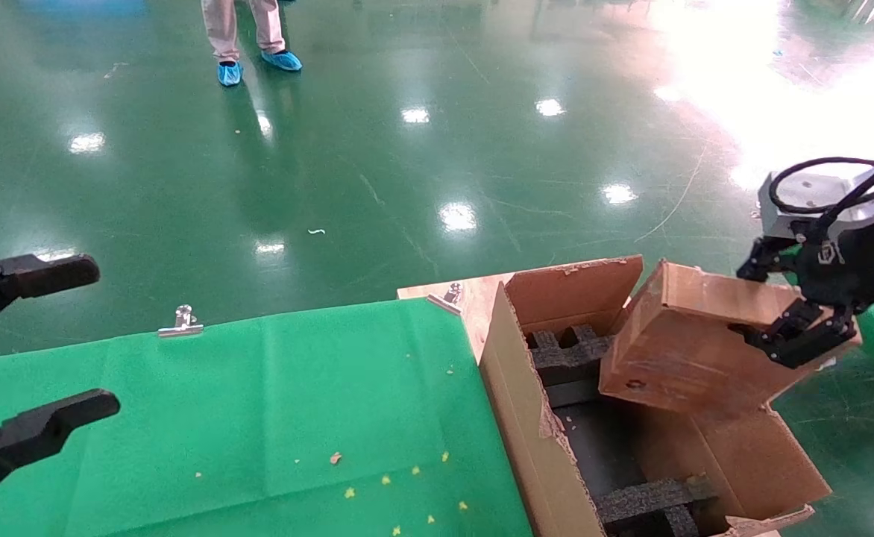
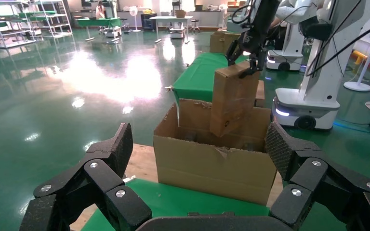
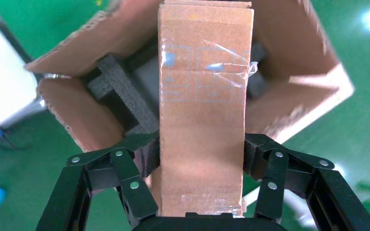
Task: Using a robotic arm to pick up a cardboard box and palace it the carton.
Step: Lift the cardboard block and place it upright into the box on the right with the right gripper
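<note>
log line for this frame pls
phase: placing | right pincer: shut on cardboard box, tilted over carton opening, lower end inside | left pincer: open, idle over green table

i see the cardboard box (image 1: 687, 339), brown and flat with clear tape, tilted over the open carton (image 1: 534, 440), its lower end dipping between the flaps. my right gripper (image 1: 784, 302) pinches it at the upper end. the carton has ragged torn edges and black foam inside.
</note>
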`<act>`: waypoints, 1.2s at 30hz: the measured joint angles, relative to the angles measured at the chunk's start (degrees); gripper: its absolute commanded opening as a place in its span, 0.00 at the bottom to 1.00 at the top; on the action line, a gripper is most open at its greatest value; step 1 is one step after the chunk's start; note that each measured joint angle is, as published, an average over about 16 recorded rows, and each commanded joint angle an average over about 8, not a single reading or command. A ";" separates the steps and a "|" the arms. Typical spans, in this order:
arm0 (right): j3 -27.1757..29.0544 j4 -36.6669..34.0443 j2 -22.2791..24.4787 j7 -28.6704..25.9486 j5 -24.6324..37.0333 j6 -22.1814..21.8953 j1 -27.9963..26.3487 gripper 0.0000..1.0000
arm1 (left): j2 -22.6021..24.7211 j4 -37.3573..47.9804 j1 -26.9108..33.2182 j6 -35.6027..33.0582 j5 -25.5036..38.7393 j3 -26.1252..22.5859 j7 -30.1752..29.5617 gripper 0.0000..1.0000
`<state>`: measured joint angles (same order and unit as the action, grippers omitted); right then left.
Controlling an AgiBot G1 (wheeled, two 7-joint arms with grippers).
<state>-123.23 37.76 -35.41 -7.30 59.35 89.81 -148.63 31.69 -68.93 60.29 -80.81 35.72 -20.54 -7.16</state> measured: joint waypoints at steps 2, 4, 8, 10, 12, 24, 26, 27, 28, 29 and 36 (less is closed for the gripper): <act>-0.83 -0.51 0.72 -2.25 -0.36 -0.84 0.51 0.00 | 0.00 0.00 0.00 0.00 0.00 0.00 0.00 1.00; -1.45 -0.93 1.55 -4.80 -0.77 -1.92 1.14 0.00 | 0.00 0.00 0.00 0.00 0.00 0.00 0.00 1.00; -2.24 -1.15 3.58 -10.78 -1.74 -4.69 2.57 0.00 | 0.00 0.00 0.00 0.00 0.00 0.00 0.00 1.00; -2.45 -0.79 4.72 -13.89 -2.20 -6.22 3.18 0.00 | 0.00 0.00 0.00 0.00 0.00 0.00 0.00 1.00; -2.58 -0.30 5.80 -16.63 -2.63 -7.65 3.69 0.00 | 0.00 0.00 0.00 0.00 0.00 0.00 0.00 1.00; -3.24 4.06 10.56 -25.53 -3.76 -12.74 4.74 0.00 | 0.00 0.02 -0.01 0.02 0.00 0.01 0.00 1.00; -3.27 4.20 10.63 -25.61 -3.73 -12.80 4.72 0.00 | -0.01 0.02 -0.01 0.02 0.00 0.01 0.00 1.00; -3.28 4.26 10.66 -25.64 -3.73 -12.83 4.71 0.00 | -0.01 0.02 -0.01 0.02 0.00 0.01 0.00 1.00; -3.30 4.34 10.71 -25.70 -3.72 -12.87 4.70 0.00 | -0.01 0.02 -0.02 0.02 0.00 0.01 0.00 1.00; -3.28 4.30 10.67 -25.69 -3.72 -12.86 4.69 0.00 | -0.01 0.02 -0.02 0.02 0.00 0.01 0.00 1.00; -3.21 3.73 10.18 -27.10 -4.09 -13.44 5.13 0.00 | -0.01 0.02 -0.02 0.02 -0.01 0.01 0.00 1.00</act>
<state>-126.44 41.50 -25.23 -34.40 55.26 76.37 -143.50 31.68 -68.92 60.28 -80.79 35.71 -20.53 -7.16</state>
